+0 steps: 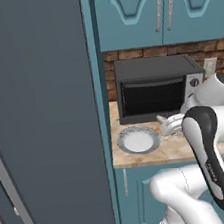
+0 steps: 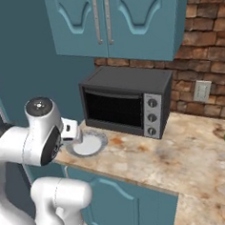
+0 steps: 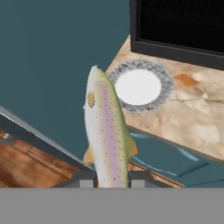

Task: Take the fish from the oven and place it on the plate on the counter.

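Teal everywhere up here: a tall teal panel (image 1: 100,110) on the left, teal wall cabinets (image 2: 112,21) overhead, teal cabinet fronts (image 2: 126,199) below. Beside that panel stands a big flat grey-blue appliance front (image 1: 40,118) with slanting grey bars low down. Brick wall (image 2: 208,35) runs behind, with a pale outlet (image 2: 201,91) set in it.

Next, the counter (image 2: 185,156), speckled beige-tan stone, running off to the right. On it sits the dark boxy toaster oven (image 2: 128,101), door shut, three knobs down its right side, pushed back towards the bricks.

Now the white arm (image 2: 30,140), reaching in over the counter's left end. In front of the toaster oven, near the counter's left corner, lies the plate (image 3: 139,85), round, pale in the centre with a mottled grey rim, nothing on it.

And there's the fish (image 3: 107,131)! It's in the hand (image 3: 112,180), clamped between the two dark fingertips at its tail end, head pointing away from the camera. Spotted, silvery with a pink stripe and olive back. In the hand view its head sits just left of the plate, over the teal panel rather than the counter. From the right base view the hand hides the plate's far-left edge.
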Controlling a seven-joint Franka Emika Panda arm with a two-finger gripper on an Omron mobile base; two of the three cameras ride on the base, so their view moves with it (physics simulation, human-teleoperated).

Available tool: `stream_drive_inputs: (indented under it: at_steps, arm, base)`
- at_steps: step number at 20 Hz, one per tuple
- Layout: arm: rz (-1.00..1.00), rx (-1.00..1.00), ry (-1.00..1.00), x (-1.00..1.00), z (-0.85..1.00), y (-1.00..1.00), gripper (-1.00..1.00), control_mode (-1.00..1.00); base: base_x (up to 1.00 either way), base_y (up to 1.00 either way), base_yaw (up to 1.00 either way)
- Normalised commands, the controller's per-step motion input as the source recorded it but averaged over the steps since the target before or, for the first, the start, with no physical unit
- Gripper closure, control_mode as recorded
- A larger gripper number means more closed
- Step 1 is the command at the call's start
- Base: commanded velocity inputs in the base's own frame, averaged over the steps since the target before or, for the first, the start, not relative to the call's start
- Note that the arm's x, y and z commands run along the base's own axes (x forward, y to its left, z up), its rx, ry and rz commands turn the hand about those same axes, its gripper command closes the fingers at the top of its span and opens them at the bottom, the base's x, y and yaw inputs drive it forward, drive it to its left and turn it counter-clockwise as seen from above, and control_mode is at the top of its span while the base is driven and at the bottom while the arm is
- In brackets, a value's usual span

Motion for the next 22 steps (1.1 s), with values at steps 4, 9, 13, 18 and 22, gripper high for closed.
stream_drive_inputs:
  at_steps: [4, 9, 13, 18, 22]
  arm:
    - [0.11, -0.04, -0.01, 0.63, -0.67, 0.00, 1.00, -1.00]
    - [0.02, -0.07, -0.02, 0.37, -0.60, 0.00, 1.00, -1.00]
    - [0.00, -0.04, 0.00, 0.25, -0.35, 0.11, 1.00, -1.00]
    - [0.00, -0.02, 0.00, 0.29, -0.32, 0.06, 1.00, -1.00]
    - [0.02, 0.00, 0.00, 0.47, -0.33, -0.02, 1.00, -1.00]
  base:
    - [0.00, 0.00, 0.00]
    - [0.00, 0.00, 0.00]
    - [0.00, 0.00, 0.00]
    - [0.00, 0.00, 0.00]
    - [0.00, 0.00, 0.00]
